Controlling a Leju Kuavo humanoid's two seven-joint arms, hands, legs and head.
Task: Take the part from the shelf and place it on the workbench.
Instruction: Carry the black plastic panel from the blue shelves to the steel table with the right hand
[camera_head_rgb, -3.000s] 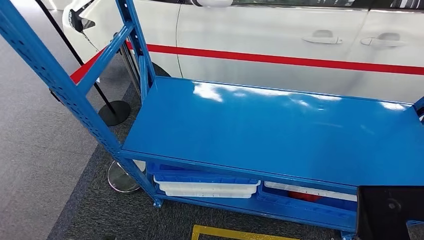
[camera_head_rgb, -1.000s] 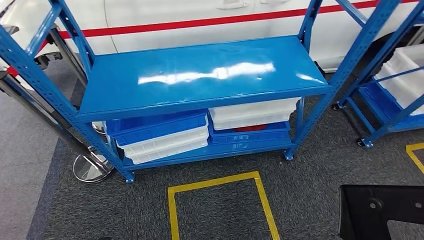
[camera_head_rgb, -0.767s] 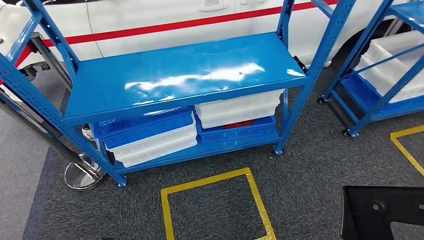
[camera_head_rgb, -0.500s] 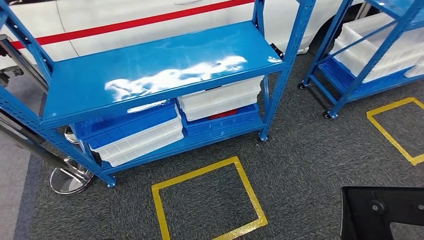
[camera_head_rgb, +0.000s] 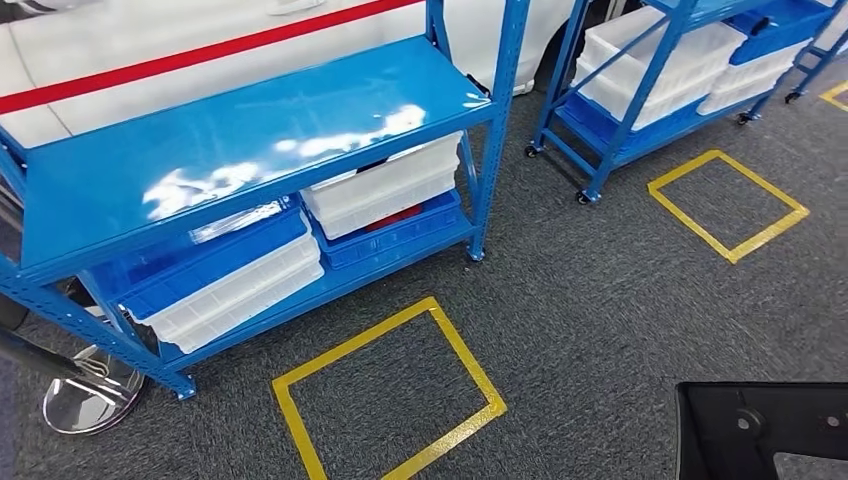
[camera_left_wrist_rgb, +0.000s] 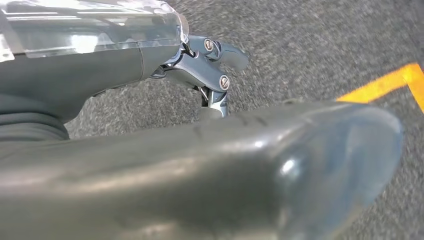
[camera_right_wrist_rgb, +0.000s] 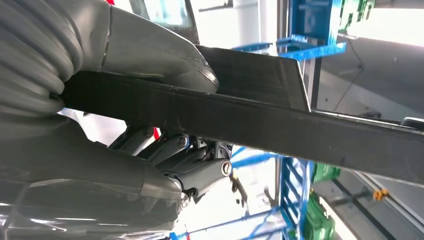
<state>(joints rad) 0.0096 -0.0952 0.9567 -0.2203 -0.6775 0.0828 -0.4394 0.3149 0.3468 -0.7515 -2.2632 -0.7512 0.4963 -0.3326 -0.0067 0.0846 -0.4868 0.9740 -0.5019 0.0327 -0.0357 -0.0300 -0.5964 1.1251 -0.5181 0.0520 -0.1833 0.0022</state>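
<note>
The robot's right hand (camera_right_wrist_rgb: 115, 145) grips a flat black metal part (camera_right_wrist_rgb: 260, 120), thumb pressed on one face and the dark fingers (camera_right_wrist_rgb: 200, 175) curled against the other; in the head view the same part (camera_head_rgb: 765, 430) juts in at about five o'clock, well above the floor. The left hand (camera_left_wrist_rgb: 200, 165) hangs above the dark grey carpet (camera_head_rgb: 600, 300); it holds nothing, and I cannot tell whether its fingers (camera_left_wrist_rgb: 215, 55) are spread or curled.

At ten o'clock stands a blue steel shelf (camera_head_rgb: 240, 140), its glossy top board bare and catching the ceiling lights. Its lower level carries stacked white and blue bins (camera_head_rgb: 235, 275), with more beside them toward the shelf's right post. A second blue shelf on castors (camera_head_rgb: 640, 90), loaded with white bins, stands at one o'clock. Behind both runs a white car with a red stripe (camera_head_rgb: 150, 45). Two yellow tape squares mark the carpet, one at six o'clock (camera_head_rgb: 385, 395) and one at two o'clock (camera_head_rgb: 728, 203). A chrome stanchion base (camera_head_rgb: 85, 395) sits at eight o'clock.
</note>
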